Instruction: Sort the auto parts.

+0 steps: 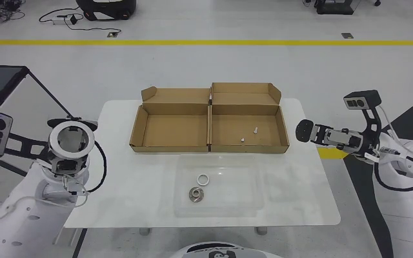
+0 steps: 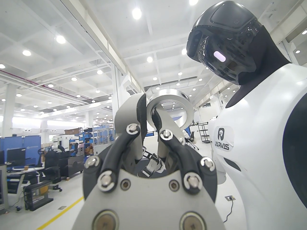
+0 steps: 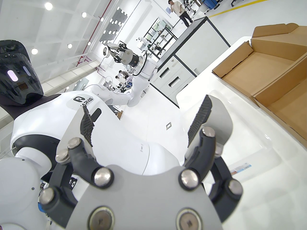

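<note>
My left gripper (image 2: 150, 111) is shut on the wall of a thick metal ring (image 2: 170, 107). It holds the ring (image 1: 72, 138) raised off the table's left side, the gripper (image 1: 68, 161) just below it. In the right wrist view the same ring (image 3: 105, 50) shows far off. My right gripper (image 3: 144, 118) stands open and holds nothing; it (image 1: 303, 131) hovers off the table's right edge, beside the right cardboard box (image 1: 281, 132). A white ring (image 1: 202, 178) and a metal washer-like part (image 1: 195, 193) lie in a clear tray (image 1: 245, 206).
Two open cardboard boxes stand side by side at the back of the white table (image 1: 303, 200). The left box (image 1: 137, 129) has a bare floor. The right box holds two small white parts (image 1: 255, 129). The clear tray lies in front of the boxes.
</note>
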Controlling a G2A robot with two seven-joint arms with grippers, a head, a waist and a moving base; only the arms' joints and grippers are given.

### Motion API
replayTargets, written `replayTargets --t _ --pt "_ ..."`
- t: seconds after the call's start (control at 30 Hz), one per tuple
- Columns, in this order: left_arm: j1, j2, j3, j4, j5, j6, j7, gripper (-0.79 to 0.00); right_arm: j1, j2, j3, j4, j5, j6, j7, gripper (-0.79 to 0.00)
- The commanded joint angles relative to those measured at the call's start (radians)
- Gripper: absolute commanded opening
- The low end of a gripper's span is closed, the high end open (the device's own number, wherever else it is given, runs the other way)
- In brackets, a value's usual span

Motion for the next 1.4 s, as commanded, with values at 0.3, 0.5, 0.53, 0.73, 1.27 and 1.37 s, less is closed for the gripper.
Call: replayTargets --t 0.3,0.5,0.53,0.73,1.27,1.37 --pt "-0.02 -0.003 -0.022 0.078 -0.068 0.056 -0.342 -0.785 0.0 0.0 0.0 0.0 0.0 0.0 0.0 0.0" --pt "-0.055 0.002 -0.003 0.109 -0.085 0.031 -0.563 -0.785 0.0 0.0 0.0 0.0 0.0 0.0 0.0 0.0" --pt "-0.071 0.001 0.008 0.107 -0.105 0.037 -0.591 -0.785 0.0 0.0 0.0 0.0 0.0 0.0 0.0 0.0" --pt "-0.246 -0.01 0.119 0.129 -0.175 0.103 -0.775 -0.785 0.0 0.0 0.0 0.0 0.0 0.0 0.0 0.0" --pt "-0.716 -0.119 0.593 0.393 -0.043 0.286 -1.215 -0.785 0.0 0.0 0.0 0.0 0.0 0.0 0.0 0.0" --pt "-0.762 -0.149 0.673 0.457 0.036 0.308 -1.232 -0.785 0.0 0.0 0.0 0.0 0.0 0.0 0.0 0.0"
